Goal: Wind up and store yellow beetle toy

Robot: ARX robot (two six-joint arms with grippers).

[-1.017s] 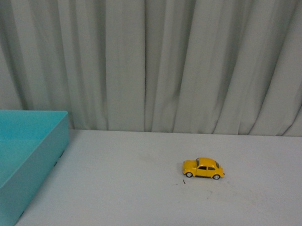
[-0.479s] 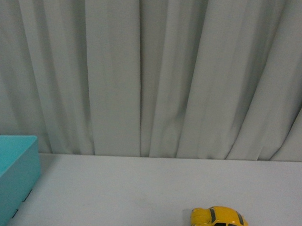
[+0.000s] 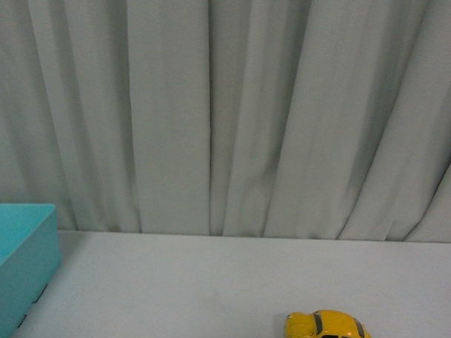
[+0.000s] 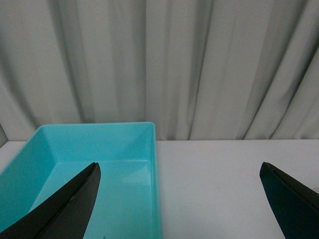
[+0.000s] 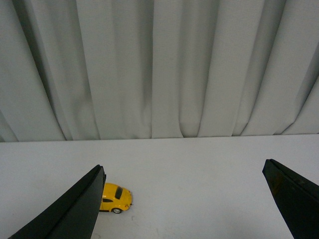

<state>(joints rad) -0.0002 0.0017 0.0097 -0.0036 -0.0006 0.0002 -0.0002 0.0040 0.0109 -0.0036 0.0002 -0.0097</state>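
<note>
White table (image 3: 169,286), yellow beetle toy (image 3: 328,332) on it, left claw (image 4: 179,169) and right claw (image 5: 184,167) wide open, empty.

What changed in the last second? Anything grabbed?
Only the front view's framing shifted, a second ago: the yellow beetle toy now shows larger and lower, the teal bin further left. Nothing visibly moved in the last half second. Nothing grabbed: the toy stands on the table; left end effector and right end effector are open, empty.
</note>
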